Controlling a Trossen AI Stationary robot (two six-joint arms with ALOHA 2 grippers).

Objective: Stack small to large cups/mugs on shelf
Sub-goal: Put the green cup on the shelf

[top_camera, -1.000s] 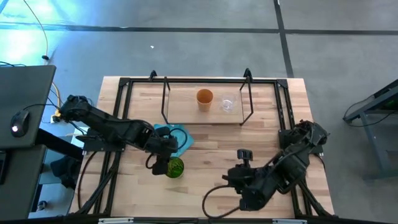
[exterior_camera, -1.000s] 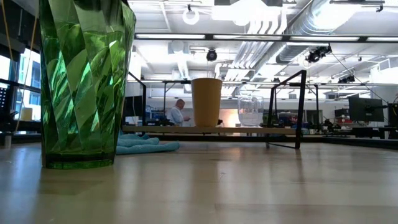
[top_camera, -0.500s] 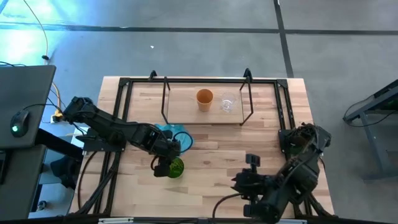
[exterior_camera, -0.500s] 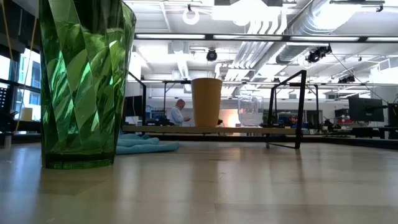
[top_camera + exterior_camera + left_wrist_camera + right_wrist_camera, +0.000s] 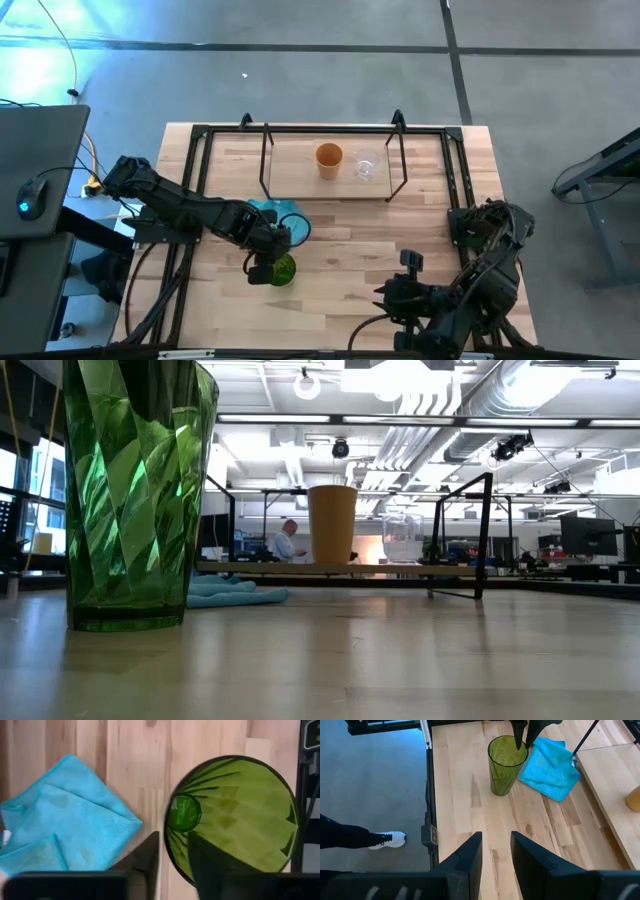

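The green cup (image 5: 283, 268) is stood upright on the bench (image 5: 340, 290) at about seven o'clock from the bench's middle, with the teal cloth (image 5: 285, 220) lying just beside it at its twelve o'clock. The left hand (image 5: 266, 262) is lowered over the cup's rim; in the left wrist view one finger (image 5: 147, 857) is seen outside the wall of the green cup (image 5: 232, 820) and the other inside it, so the rim is straddled, though whether the wall is actually pinched cannot be told. The shelf (image 5: 300, 185) is placed toward twelve o'clock on the bench, and on its board the orange cup (image 5: 329, 158) and the clear cup (image 5: 366, 168) are set side by side, near each other but apart, the clear one at the orange one's three o'clock. In the low view the orange cup (image 5: 331, 523) and clear cup (image 5: 402, 538) are seen upright on the shelf board (image 5: 330, 568). The right hand (image 5: 392, 298) is held at about five o'clock over the bench's near edge, well apart from the cups; its fingers (image 5: 470, 857) are parted with nothing between them. A person's shoe (image 5: 390, 839) is seen on the floor beside the bench.
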